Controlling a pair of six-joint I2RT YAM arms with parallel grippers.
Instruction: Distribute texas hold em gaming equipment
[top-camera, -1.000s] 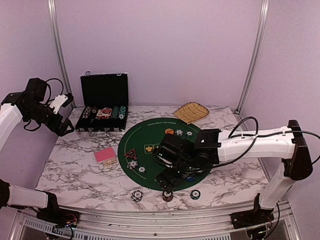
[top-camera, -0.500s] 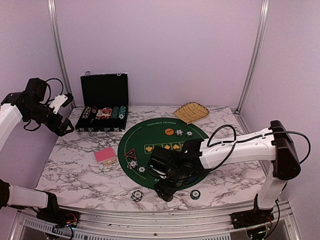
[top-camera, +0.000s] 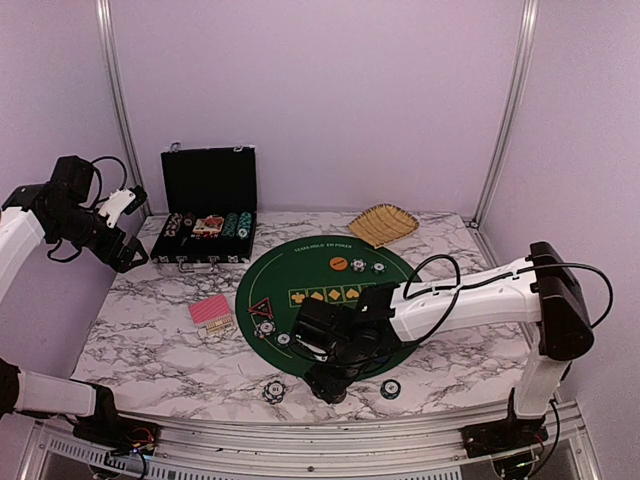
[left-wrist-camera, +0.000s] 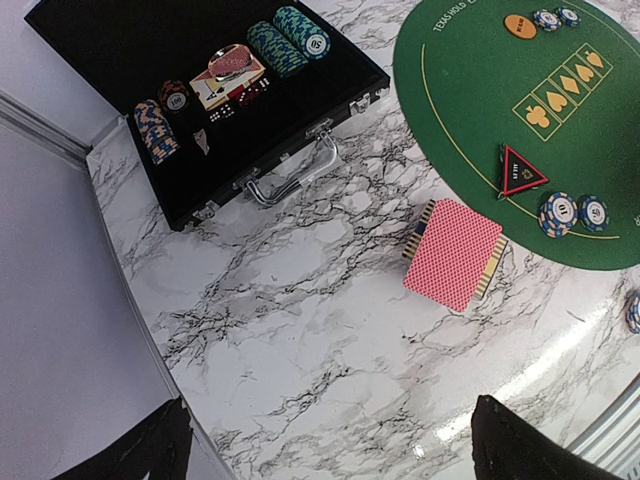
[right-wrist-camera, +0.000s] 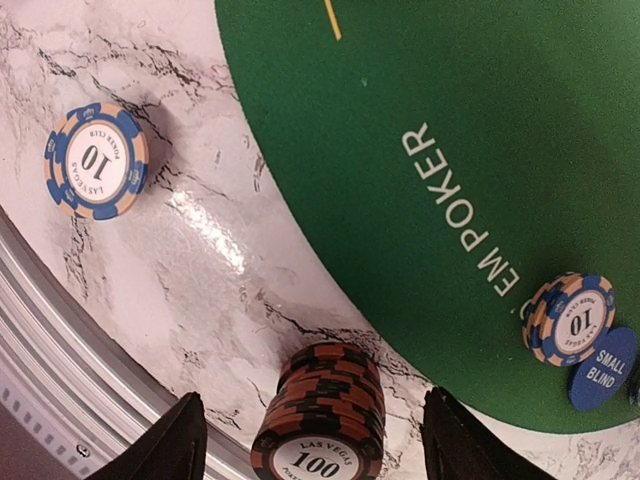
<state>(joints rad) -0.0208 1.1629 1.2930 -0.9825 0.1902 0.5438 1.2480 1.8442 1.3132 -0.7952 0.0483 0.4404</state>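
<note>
While beside mat (right-wrist-camera: 450, 120), chips (right-wrist-camera: 320, 415) between fingers (right-wrist-camera: 165, 450)

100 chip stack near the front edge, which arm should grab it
Right: the right gripper is open astride the 100 chip stack. The left gripper hangs far off by the case.

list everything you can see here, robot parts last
felt mat: 1, green, round, mid-table
case: 1, black, open, far left, chips inside
basket: 1, tan woven, beyond the mat
card deck: 1, pink-red backs, marble left of mat
triangular marker: 1, black-red, mat's left edge
chips by marker: 2, striped
orange button: 1, mat's far side, 2 chips beside
small blind button: 1, blue, beside a 10 chip
100-chip stack: 1, brown-black, near edge
single chips: 2, flanking stack
left gripper: open, raised at left
right gripper: open, straddling stack
</note>
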